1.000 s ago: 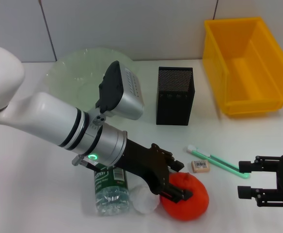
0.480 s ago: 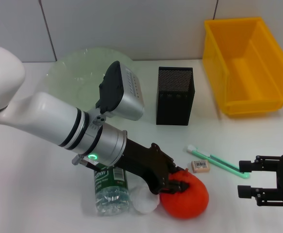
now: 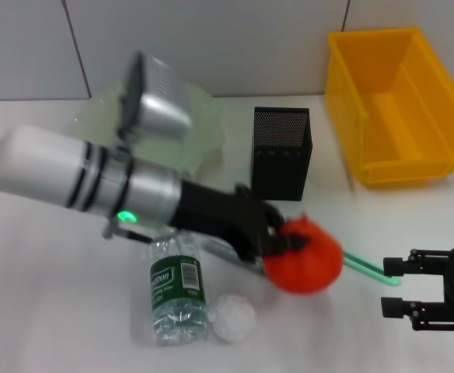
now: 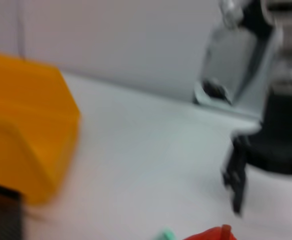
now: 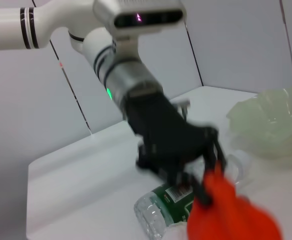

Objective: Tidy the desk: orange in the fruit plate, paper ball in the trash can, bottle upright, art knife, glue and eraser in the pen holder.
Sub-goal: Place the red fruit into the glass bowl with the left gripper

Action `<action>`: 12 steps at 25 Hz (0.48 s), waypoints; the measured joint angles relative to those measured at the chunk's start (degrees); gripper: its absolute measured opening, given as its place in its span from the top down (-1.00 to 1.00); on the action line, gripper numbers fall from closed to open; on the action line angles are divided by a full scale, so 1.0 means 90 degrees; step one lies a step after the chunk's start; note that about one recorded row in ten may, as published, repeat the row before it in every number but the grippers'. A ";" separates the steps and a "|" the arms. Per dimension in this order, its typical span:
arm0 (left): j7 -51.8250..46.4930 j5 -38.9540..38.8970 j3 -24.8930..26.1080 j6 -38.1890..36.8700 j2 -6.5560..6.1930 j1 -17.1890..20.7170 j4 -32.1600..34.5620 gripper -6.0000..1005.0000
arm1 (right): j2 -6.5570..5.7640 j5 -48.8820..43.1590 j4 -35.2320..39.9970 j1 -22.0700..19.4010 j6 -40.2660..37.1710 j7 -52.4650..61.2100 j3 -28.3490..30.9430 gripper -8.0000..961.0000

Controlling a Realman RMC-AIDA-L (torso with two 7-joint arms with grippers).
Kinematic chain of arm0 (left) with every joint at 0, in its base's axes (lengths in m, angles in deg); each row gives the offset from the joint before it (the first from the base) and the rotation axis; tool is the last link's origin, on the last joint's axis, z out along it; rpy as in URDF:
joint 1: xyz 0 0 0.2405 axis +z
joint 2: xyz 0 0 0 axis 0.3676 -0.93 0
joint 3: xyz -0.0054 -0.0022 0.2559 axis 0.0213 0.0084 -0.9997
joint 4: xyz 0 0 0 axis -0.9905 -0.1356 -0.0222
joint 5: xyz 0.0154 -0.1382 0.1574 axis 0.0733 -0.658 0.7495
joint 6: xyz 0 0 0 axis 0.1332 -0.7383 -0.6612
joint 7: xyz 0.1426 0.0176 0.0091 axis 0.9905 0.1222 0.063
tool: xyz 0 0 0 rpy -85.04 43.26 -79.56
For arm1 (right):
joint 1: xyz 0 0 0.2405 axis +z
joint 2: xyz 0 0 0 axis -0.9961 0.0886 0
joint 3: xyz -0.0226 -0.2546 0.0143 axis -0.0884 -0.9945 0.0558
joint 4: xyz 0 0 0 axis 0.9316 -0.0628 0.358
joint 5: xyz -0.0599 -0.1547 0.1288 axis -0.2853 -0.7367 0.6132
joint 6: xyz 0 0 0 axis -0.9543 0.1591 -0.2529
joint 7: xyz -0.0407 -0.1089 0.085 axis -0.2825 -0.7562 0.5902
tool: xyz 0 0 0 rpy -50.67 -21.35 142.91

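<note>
— Where is the orange at this moment?

— It is clear of the table, clenched between the jaws of the left gripper, in front of the pen holder and a little nearer than it. The right wrist view shows the same grasp, with the fruit hanging at the dark fingers.

— And the other arm?

— The right gripper sits at the near right edge of the table, its jaws parted and holding nothing.

— What lies on the table below the left arm?

— The bottle lies on its side near the front, cap end under the arm. The paper ball rests just beside it, to its right. A green stick shows between the orange and the right gripper.

— The containers?

— The fruit plate stands at the far left, partly hidden behind the left arm's wrist camera. The pen holder is upright at the far middle, and the trash can stands at the far right, well apart from the plate.

— The eraser?

— I cannot tell where it is; the orange and gripper cover that patch of table.
</note>
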 joint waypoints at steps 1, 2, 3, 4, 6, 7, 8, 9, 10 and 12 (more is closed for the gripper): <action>0.0000 0.0000 0.0000 0.0000 0.0000 0.0000 0.0000 0.52 | 0.0000 0.0000 0.0000 0.0000 -0.0007 0.0000 0.0000 -0.37; -0.0004 -0.0145 0.0979 -0.0543 -0.0048 0.0418 0.0688 0.53 | 0.0000 0.0000 0.0000 0.0000 -0.0016 0.0000 0.0000 -0.37; -0.0004 -0.0145 0.0979 -0.0543 -0.0048 0.0418 0.0688 0.55 | 0.0000 0.0000 0.0000 0.0000 -0.0018 0.0001 0.0000 -0.37; -0.0009 -0.0146 0.1535 -0.0623 -0.0050 0.0644 0.1024 0.56 | 0.0000 0.0000 0.0000 0.0000 -0.0020 0.0003 0.0000 -0.37; -0.0007 -0.0218 0.2103 -0.0596 -0.0043 0.0816 0.1230 0.59 | 0.0000 0.0000 0.0000 0.0000 -0.0023 0.0006 0.0000 -0.37; 0.0016 -0.0376 0.2488 -0.0497 -0.0041 0.0894 0.1250 0.61 | 0.0000 0.0000 0.0000 0.0000 -0.0023 0.0007 0.0000 -0.37; 0.0036 -0.0514 0.2735 -0.0400 -0.0041 0.0955 0.1238 0.63 | 0.0000 0.0000 0.0000 0.0000 -0.0024 0.0007 0.0000 -0.37; 0.0036 -0.0514 0.2735 -0.0400 -0.0041 0.0955 0.1238 0.65 | 0.0000 0.0000 0.0000 0.0000 -0.0024 0.0007 0.0000 -0.37; 0.0082 -0.0763 0.3037 -0.0226 -0.0046 0.1034 0.1204 0.68 | 0.0000 0.0000 0.0000 0.0000 -0.0025 0.0008 0.0000 -0.37; 0.0317 -0.1490 0.3412 0.0436 -0.0042 0.1262 0.1049 0.71 | 0.0001 0.0000 0.0000 0.0001 -0.0026 0.0009 0.0000 -0.36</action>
